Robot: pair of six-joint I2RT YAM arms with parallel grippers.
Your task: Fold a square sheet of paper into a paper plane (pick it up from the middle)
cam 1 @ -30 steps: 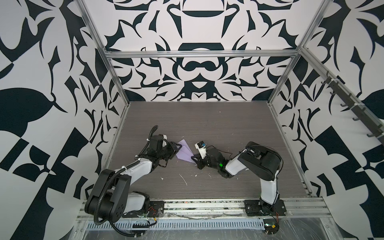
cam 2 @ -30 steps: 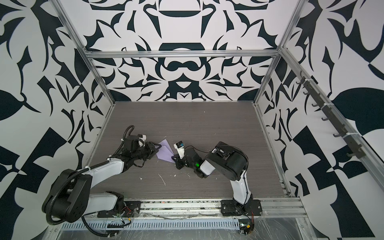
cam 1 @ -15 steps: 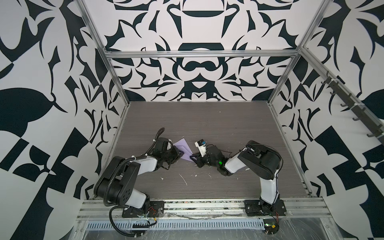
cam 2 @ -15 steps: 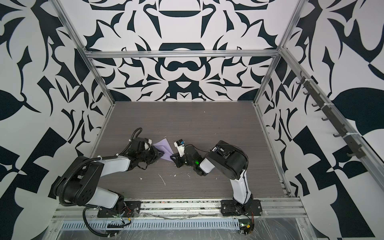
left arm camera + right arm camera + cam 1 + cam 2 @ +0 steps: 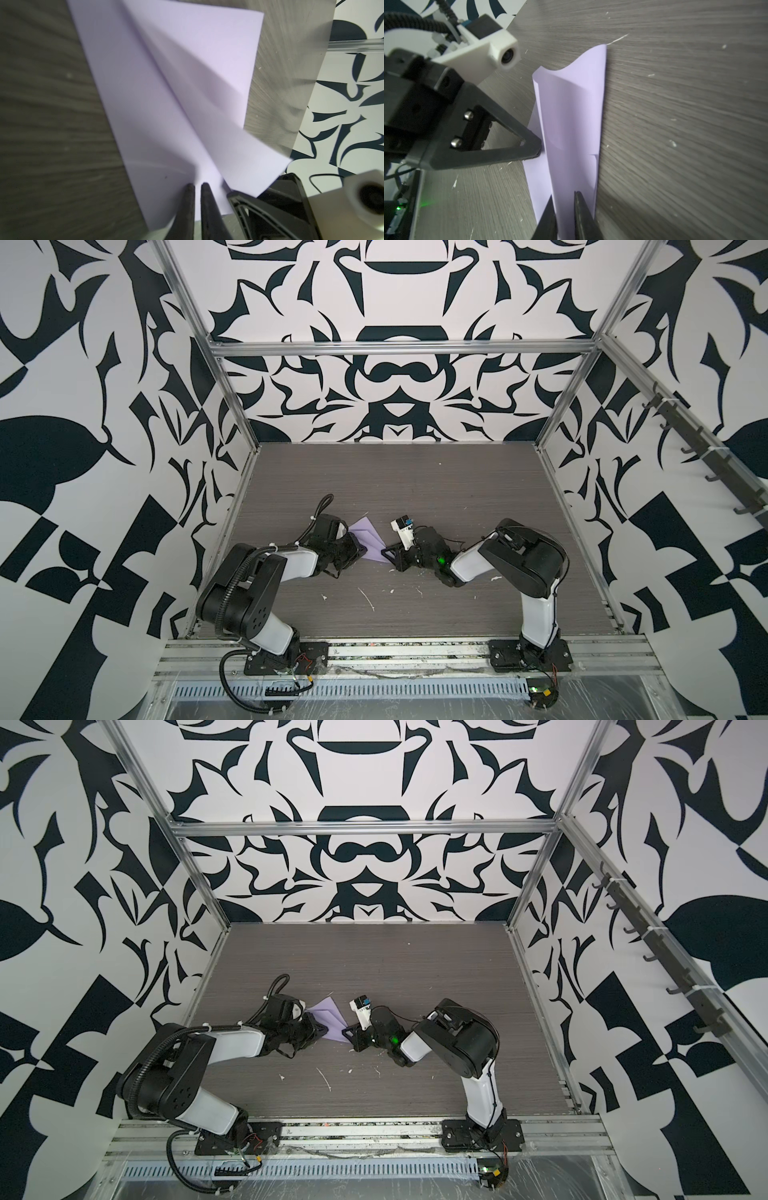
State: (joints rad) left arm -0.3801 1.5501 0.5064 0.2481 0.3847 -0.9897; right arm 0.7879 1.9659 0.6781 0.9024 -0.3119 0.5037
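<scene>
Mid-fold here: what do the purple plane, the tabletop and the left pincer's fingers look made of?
The paper plane: thin lilac paper, matte; sharp creases and a curling free edge show it.
The tabletop: grey wood-grain board, probably laminate, low sheen; fine printed-looking streaks.
The left pincer, its fingers: black rigid plastic, possibly printed, matte; open triangular frame held by shiny metal screws.

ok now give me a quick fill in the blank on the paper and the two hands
1. The paper lies ___ the left hand and the right hand.
2. The paper is ___, not a flat square.
3. The flecks on the table are ___ in colour.
Missing words: between; folded; white.
</scene>
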